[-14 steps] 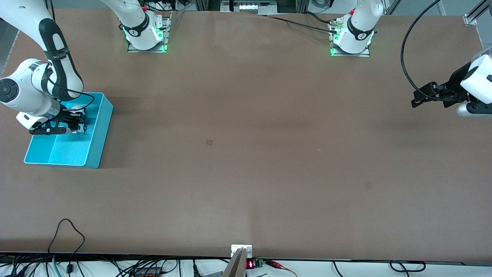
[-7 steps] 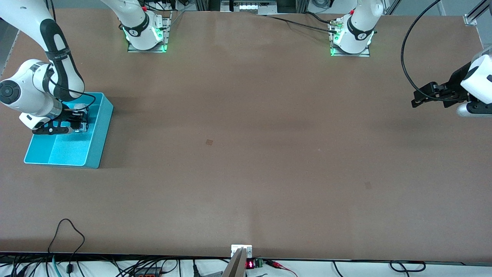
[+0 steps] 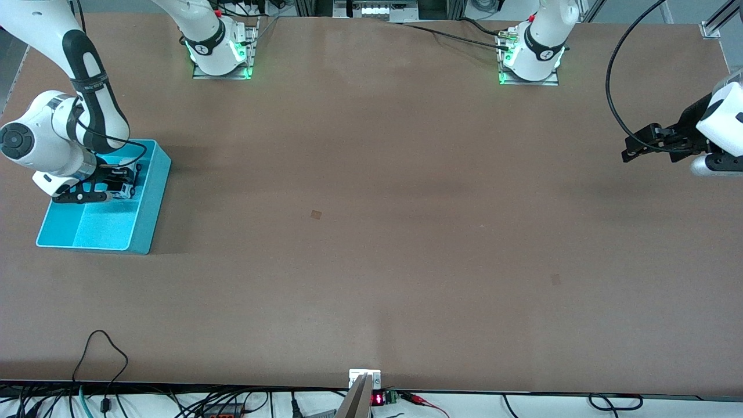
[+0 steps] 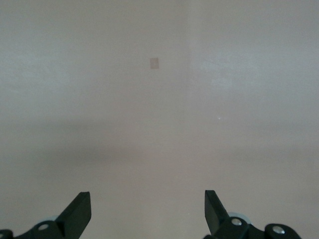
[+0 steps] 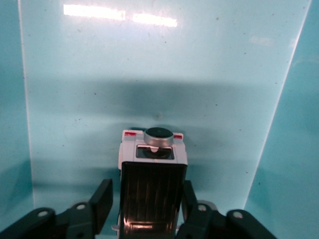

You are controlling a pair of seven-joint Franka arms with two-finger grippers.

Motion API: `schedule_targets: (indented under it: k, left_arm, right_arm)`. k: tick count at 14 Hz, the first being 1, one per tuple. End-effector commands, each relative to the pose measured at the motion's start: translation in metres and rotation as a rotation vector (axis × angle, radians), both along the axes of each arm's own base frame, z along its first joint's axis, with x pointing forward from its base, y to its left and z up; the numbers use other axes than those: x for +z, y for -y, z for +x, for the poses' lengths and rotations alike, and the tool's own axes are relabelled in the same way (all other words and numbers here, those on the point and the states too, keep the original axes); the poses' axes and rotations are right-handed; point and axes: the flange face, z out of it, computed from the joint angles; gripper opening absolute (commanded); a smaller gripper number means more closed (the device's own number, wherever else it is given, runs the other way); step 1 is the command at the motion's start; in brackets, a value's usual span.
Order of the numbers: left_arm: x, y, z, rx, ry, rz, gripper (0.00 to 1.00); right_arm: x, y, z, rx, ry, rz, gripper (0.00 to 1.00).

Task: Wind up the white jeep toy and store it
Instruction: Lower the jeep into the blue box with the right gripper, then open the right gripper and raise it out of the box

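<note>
The white jeep toy (image 5: 153, 174), with its black roof and a round knob at one end, sits inside the turquoise bin (image 3: 146, 216), in the half farther from the front camera. My right gripper (image 3: 124, 184) is down in the bin with its fingers on either side of the jeep. In the right wrist view the right gripper (image 5: 148, 193) is open, with a small gap showing between one finger (image 5: 103, 196) and the jeep's side. My left gripper (image 3: 631, 152) waits open and empty over the left arm's end of the table; the left wrist view (image 4: 148, 205) shows only bare table under it.
The bin stands at the right arm's end of the table, and it is one open space inside. A small brown patch (image 3: 316, 214) marks the middle of the table. Cables (image 3: 101, 354) lie along the front edge.
My right arm and gripper have shifted slightly within the bin, toward the table's middle. The left arm has not moved.
</note>
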Motion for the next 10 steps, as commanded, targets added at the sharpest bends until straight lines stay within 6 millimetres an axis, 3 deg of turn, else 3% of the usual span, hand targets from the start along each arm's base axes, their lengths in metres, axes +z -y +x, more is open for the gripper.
schedule_targets:
  k: [1,3,5,10]
  left_arm:
    - [0.006,-0.001,-0.007,0.011,0.000,0.001,1.00]
    - [0.008,0.001,-0.007,0.008,0.008,0.001,1.00]
    - [0.010,0.001,-0.008,0.008,0.013,0.000,1.00]
    - [0.007,0.003,-0.015,0.009,0.066,0.004,1.00]
  right_arm:
    - [-0.002,-0.003,0.000,-0.013,-0.005,0.011,0.77]
    - [0.002,-0.004,0.002,-0.012,-0.003,0.012,1.00]
    - [0.018,-0.009,0.014,0.006,0.011,0.019,1.00]
    - [0.107,-0.017,0.072,0.024,0.011,0.036,1.00]
